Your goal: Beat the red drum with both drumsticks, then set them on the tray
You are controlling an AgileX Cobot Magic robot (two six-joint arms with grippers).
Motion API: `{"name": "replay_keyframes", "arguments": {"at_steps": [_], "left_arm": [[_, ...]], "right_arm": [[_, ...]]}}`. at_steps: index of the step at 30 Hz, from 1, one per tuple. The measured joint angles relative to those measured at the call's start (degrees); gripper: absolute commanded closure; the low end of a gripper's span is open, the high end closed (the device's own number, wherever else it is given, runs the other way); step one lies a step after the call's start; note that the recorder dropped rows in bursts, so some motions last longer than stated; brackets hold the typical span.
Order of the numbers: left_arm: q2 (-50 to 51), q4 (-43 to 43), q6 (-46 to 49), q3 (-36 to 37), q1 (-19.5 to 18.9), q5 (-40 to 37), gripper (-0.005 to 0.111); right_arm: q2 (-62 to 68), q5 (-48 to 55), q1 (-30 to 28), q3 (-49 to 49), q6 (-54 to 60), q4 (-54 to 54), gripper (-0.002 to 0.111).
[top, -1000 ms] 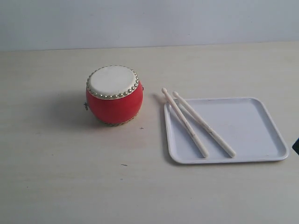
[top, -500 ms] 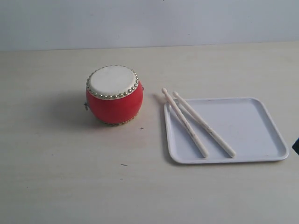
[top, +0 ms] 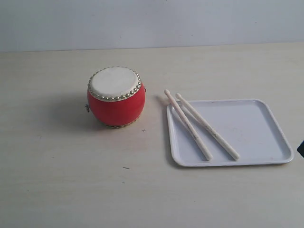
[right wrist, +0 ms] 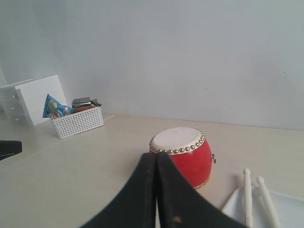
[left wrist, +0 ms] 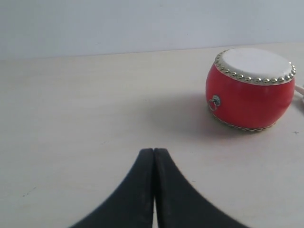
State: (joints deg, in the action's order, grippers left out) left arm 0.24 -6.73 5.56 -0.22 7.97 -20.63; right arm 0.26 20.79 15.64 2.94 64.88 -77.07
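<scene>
- Firstly, the left claw [left wrist: 154, 154] is fully closed. Its two black fingers [left wrist: 133, 194] press one against the other with no gap, and nothing is between them. It touches no object and hangs above the pale bench [left wrist: 71, 118], well apart from the red drum [left wrist: 251, 88].
- The right claw [right wrist: 156, 156] is also completely closed and empty, its black tips meeting in one thin line. In its wrist view the drum shows just behind the tips, but I see no contact.
- The red drum stands upright on the bench, to the left of the tray [top: 256, 137] and apart from it. It has a glossy red barrel body, a cream-white skin on top and a ring of gold studs around the rim. A small metal ring hangs on its side.
- The two drumsticks [top: 187, 124] lie on the left part of the white tray, side by side, slanted and nearly parallel. Their small rounded tips pass over the far left corner of the low rim and point toward the drum. The other ends rest inside, close to the near rim.
- At the right edge of the exterior view a small dark shape [top: 300, 149] appears. Perhaps it is part of the right arm, but too little shows to be sure.
</scene>
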Motion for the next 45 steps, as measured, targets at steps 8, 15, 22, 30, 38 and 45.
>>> {"name": "replay_keyframes", "arguments": {"at_steps": [8, 15, 22, 30, 38, 45], "left_arm": [[0.0, 0.0, 0.0, 0.0, -1.8, 0.0, 0.107], [0.0, 0.0, 0.0, 0.0, -2.0, 0.0, 0.107], [0.0, 0.0, 0.0, 0.0, -2.0, 0.0, 0.107], [0.0, 0.0, 0.0, 0.0, -2.0, 0.0, 0.107], [0.0, 0.1, 0.0, 0.0, -2.0, 0.0, 0.107], [0.0, 0.2, 0.0, 0.0, -2.0, 0.0, 0.107]], "right_arm": [[0.0, 0.0, 0.0, 0.0, 0.0, 0.0, 0.108], [0.0, 0.0, 0.0, 0.0, 0.0, 0.0, 0.108], [0.0, 0.0, 0.0, 0.0, 0.0, 0.0, 0.108], [0.0, 0.0, 0.0, 0.0, 0.0, 0.0, 0.108], [0.0, 0.0, 0.0, 0.0, 0.0, 0.0, 0.108], [0.0, 0.0, 0.0, 0.0, -0.1, 0.0, 0.108]]}}
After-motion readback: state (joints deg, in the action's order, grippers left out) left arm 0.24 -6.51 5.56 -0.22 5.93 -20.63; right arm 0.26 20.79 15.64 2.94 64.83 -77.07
